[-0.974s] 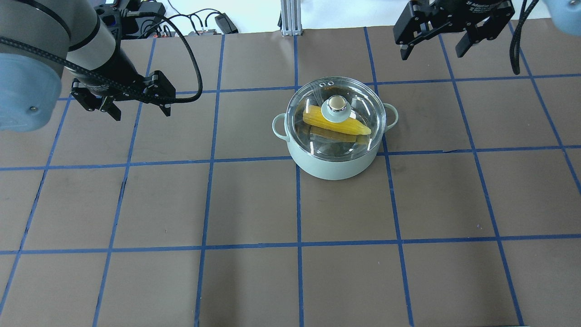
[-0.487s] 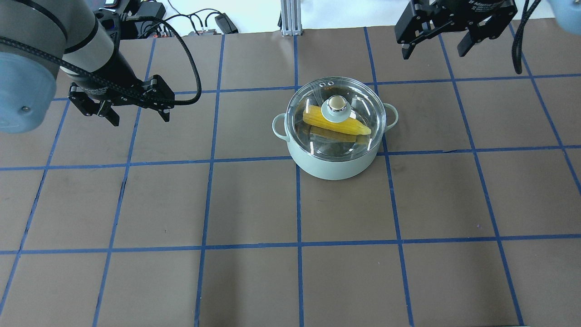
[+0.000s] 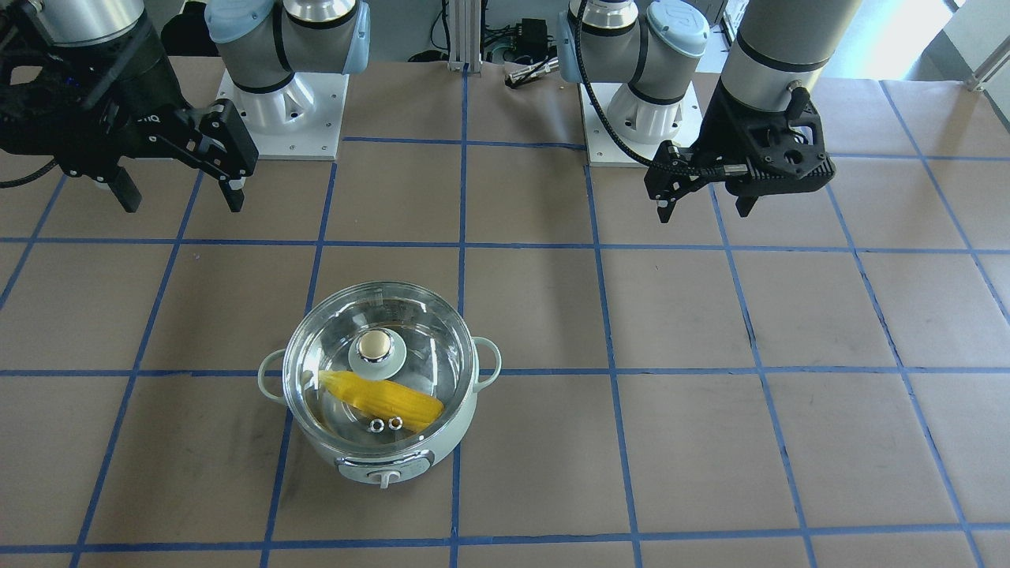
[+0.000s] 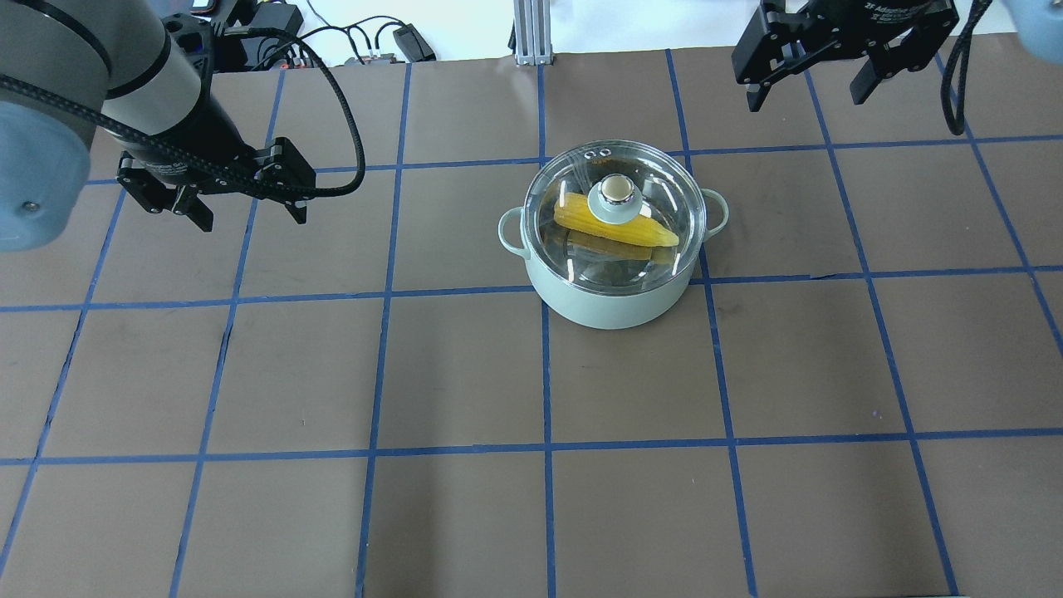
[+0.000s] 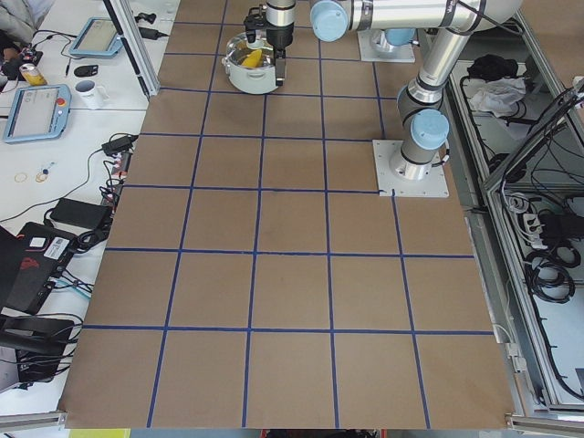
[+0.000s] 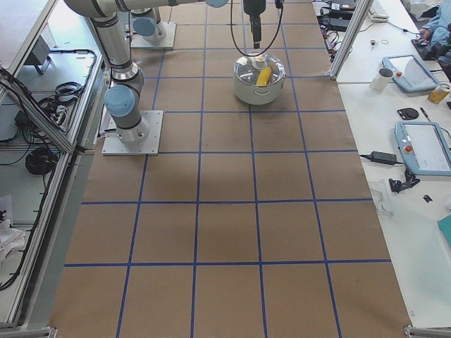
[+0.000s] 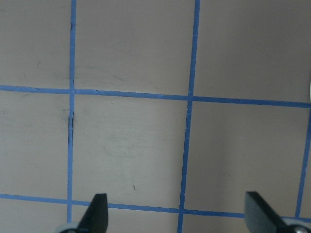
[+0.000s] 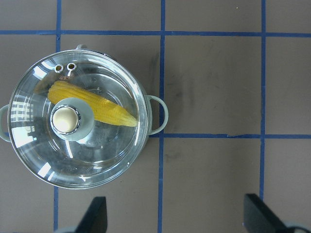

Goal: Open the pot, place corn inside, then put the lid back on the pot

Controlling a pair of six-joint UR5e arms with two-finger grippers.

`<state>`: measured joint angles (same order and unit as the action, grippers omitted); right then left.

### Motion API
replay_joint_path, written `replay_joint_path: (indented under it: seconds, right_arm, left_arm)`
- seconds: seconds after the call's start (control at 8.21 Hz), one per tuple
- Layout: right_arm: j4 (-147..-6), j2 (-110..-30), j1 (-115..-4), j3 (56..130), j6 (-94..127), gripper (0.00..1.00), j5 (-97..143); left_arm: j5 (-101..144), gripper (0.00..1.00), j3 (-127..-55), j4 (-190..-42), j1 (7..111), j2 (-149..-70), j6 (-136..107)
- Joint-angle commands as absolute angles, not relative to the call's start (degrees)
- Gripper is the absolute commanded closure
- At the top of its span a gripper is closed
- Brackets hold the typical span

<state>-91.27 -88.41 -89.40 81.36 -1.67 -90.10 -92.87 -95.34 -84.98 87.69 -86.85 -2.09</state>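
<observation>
The mint-green pot (image 4: 610, 307) stands right of the table's middle, but left of it in the front view (image 3: 394, 465). The glass lid (image 4: 573, 253) with its cream knob sits closed on it, also in the front view (image 3: 379, 347) and the right wrist view (image 8: 77, 160). The yellow corn (image 4: 614, 226) lies inside, seen through the glass, also in the front view (image 3: 387, 398) and the right wrist view (image 8: 107, 109). My left gripper (image 4: 251, 221) is open and empty, far left of the pot. My right gripper (image 4: 805, 101) is open and empty, above the table behind and right of the pot.
Both arm bases (image 3: 280, 110) (image 3: 639, 118) stand at the robot's side of the table. Cables and electronics (image 4: 349, 41) and an aluminium post (image 4: 527, 33) lie past the far edge. The brown mat carries a blue tape grid (image 4: 548, 374).
My left gripper has barely moved. My right gripper has barely moved. Both stay open; pot, lid and corn have not moved.
</observation>
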Motion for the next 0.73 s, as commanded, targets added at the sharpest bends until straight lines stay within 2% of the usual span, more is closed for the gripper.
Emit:
replay_joint_path:
  seconds: [0.0,0.61]
  right_arm:
    - [-91.2,-88.3,-89.4,81.4,-2.0,0.0,-90.4]
    - [-91.2,-88.3,-89.4,81.4,-2.0,0.0,-90.4]
  left_arm:
    - [-92.9,0.0,-95.4,-85.0,87.6,-86.8,-1.9]
    - [-92.5,0.0,-95.4,-84.9,87.6,-88.2,-1.9]
